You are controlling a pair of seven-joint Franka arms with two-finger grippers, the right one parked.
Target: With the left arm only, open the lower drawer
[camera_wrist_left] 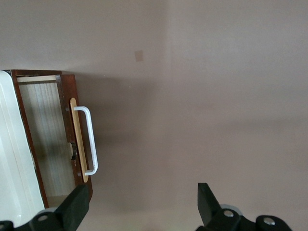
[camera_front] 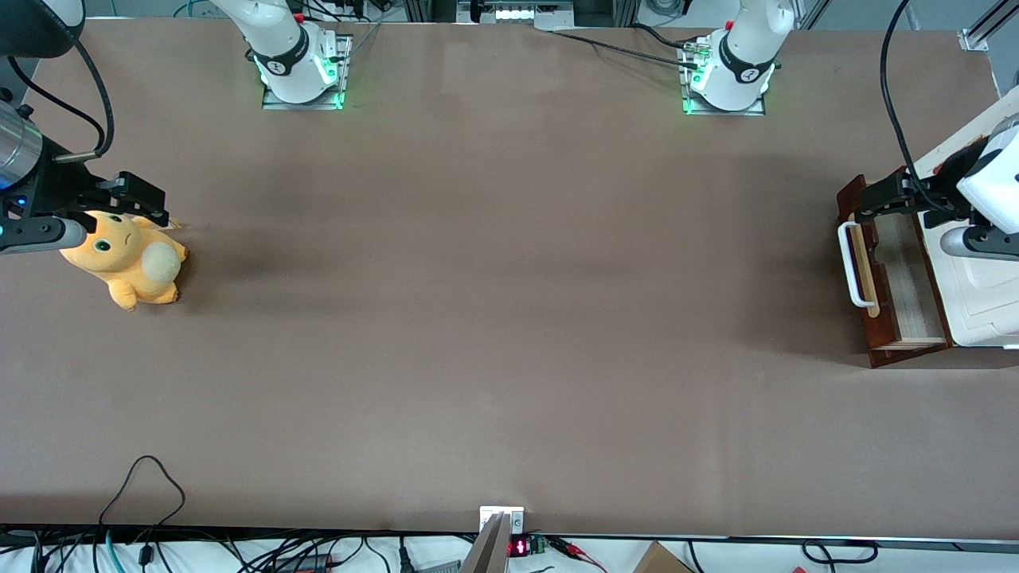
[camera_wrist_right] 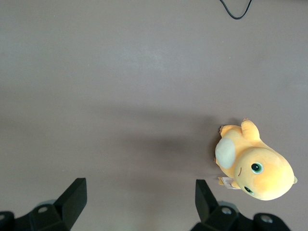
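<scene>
At the working arm's end of the table, the lower drawer stands pulled out: dark red-brown front, white bar handle on a pale strip, pale wood inside. The gripper hovers above it, jaws wide, holding nothing.

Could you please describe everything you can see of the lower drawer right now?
The lower drawer stands pulled out of the white cabinet at the working arm's end of the table. Its front is dark red-brown wood with a white bar handle on a pale wood strip; the inside is pale wood and looks empty. The gripper hangs open above the table in front of it, touching nothing.
</scene>
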